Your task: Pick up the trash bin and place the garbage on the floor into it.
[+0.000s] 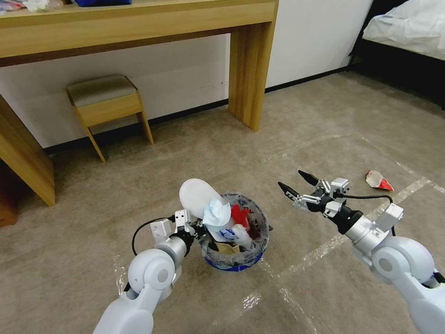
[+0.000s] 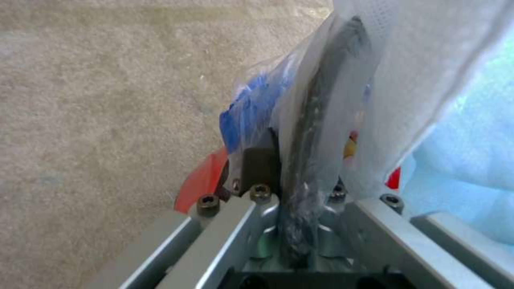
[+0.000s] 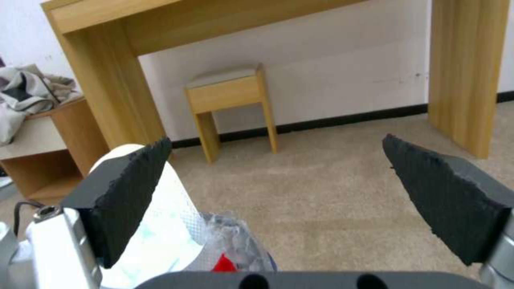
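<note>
Left pincer [image 1: 197,229] clamps the trash bin [image 1: 259,232] rim; right pincer [image 1: 293,184] hovers agape.

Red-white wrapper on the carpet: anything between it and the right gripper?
Nothing visible. The right gripper, open, hangs beside the trash bin; bare carpet separates it from the red-white wrapper. The left gripper clamps the bin's rim.

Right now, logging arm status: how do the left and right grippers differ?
The left gripper is shut on the trash bin, gripping its rim; the right gripper is open and holds nothing. The left sits against the bin's side, the right hangs in the air beside it. Both have dark fingers.
</note>
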Controlling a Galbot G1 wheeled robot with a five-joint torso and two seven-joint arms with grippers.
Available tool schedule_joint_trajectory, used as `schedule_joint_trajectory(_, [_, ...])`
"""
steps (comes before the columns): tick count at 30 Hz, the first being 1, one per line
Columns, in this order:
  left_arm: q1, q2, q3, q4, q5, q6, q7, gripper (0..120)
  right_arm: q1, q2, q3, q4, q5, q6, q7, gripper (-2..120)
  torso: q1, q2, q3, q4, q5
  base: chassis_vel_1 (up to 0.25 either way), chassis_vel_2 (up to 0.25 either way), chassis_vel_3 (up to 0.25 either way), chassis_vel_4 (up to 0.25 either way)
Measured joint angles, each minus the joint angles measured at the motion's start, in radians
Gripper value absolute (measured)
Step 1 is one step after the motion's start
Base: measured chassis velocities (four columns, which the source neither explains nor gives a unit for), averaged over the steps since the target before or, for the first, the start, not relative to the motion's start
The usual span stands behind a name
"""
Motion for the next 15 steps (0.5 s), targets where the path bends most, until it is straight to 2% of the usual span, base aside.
schedule_joint_trajectory(10, [0.006,-0.010,0.000,0.000,0.007,-0.004,-0.007,1,-0.007,0.013,0.006,-0.002,-0.005,0.003,-0.003,100,0.000,0.000,0.000,-0.0002,0.0000,-0.043,-0.045,-0.050,-0.049])
schedule_joint_trajectory(15, [0.014,-0.030,-0.009,-0.012,0.013,-0.008,-0.012,1,-0.002,0.007,0.006,-0.011,-0.008,0.010,0.026,100,0.000,0.000,0.000,-0.0006,0.0001,-0.050,-0.057,-0.048,-0.056])
